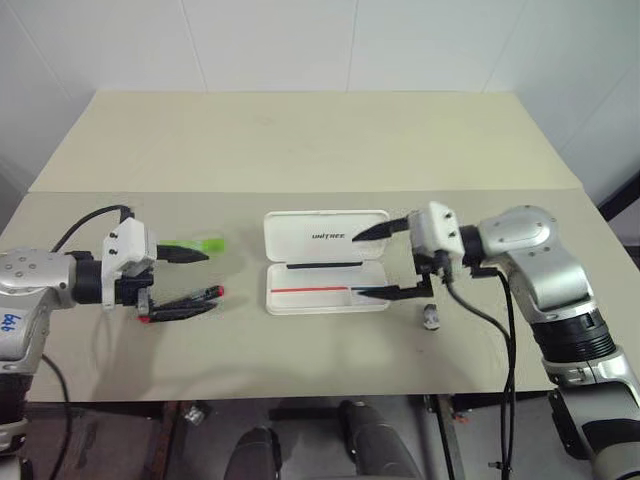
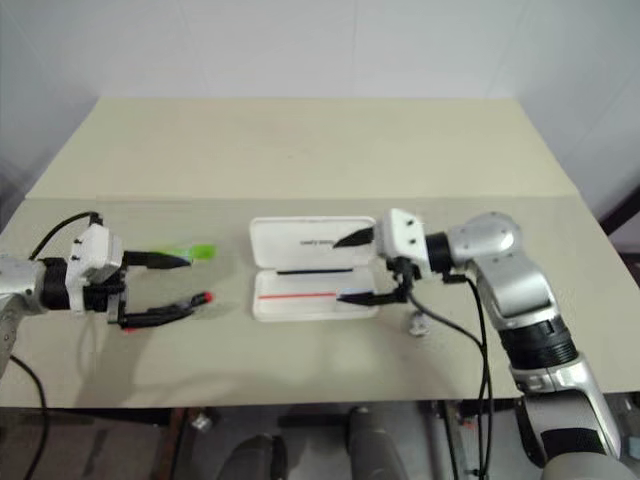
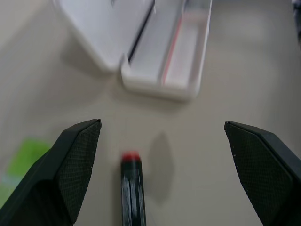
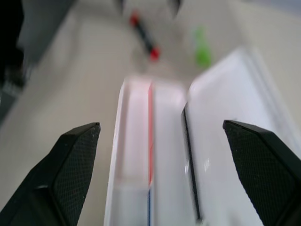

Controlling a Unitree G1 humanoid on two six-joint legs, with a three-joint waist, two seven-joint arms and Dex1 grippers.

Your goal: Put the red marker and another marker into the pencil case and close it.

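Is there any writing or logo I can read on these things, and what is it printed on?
"UNITREE": dark logo on the open lid of the white pencil case.
Blue handwritten marks on the robot's left forearm: too unclear to read.
Red marker: any label text is too small to read.
Light-green highlighter: no text can be made out.
Small grey object on the table beside the case: no readable marking.

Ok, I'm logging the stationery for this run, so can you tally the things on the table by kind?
Markers: 2, the red marker and the light-green highlighter
Pencil cases: 1, the white pencil case, lying open
Small grey objects: 1, an unidentified piece beside the case
Total: 4
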